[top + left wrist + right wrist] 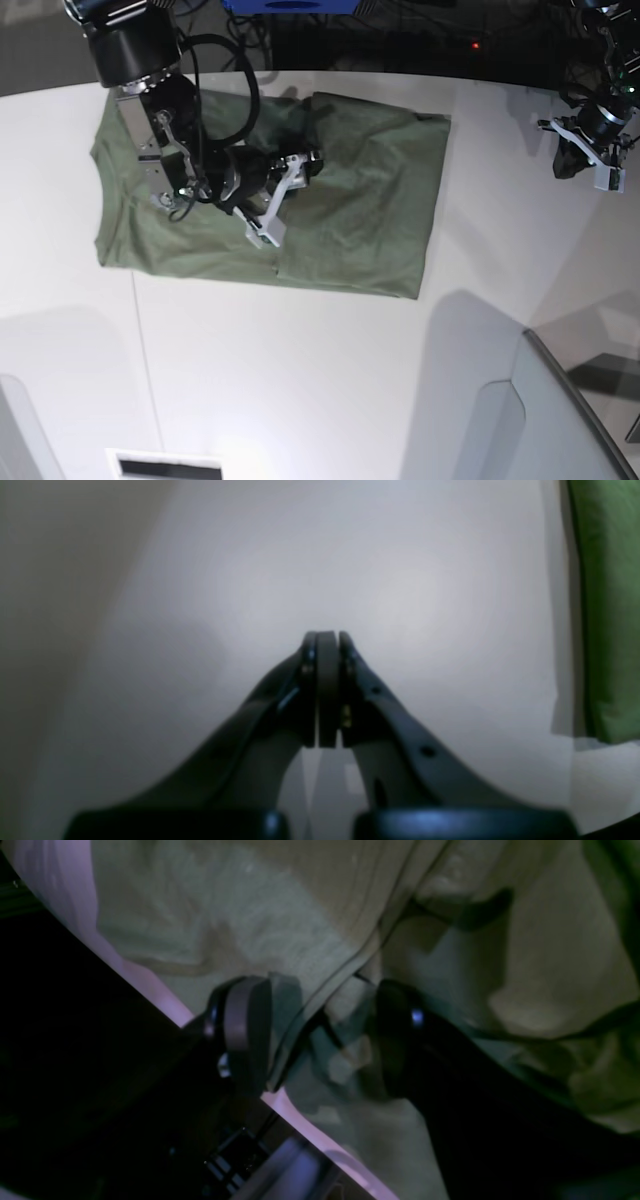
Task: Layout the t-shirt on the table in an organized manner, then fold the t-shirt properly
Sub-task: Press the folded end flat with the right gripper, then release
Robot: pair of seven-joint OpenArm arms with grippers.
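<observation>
T-shirt (340,200) lengthwise across table (300,380)

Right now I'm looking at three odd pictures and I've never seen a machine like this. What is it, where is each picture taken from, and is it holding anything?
It is a robot with two arms working over a white table. One picture looks down on the whole scene. The other two come from small cameras mounted at each arm's wrist, looking along its end effector.

An olive-green t-shirt lies on the table, partly folded and wrinkled.

The right end effector, on the left of the overhead picture, is over the shirt. Its two fingers stand apart with rumpled cloth and a hem between them, not pinched.

The left end effector, on the right of the overhead picture, is shut on nothing. It hangs over bare table, and only the shirt's edge shows at the side of its camera's view.
</observation>
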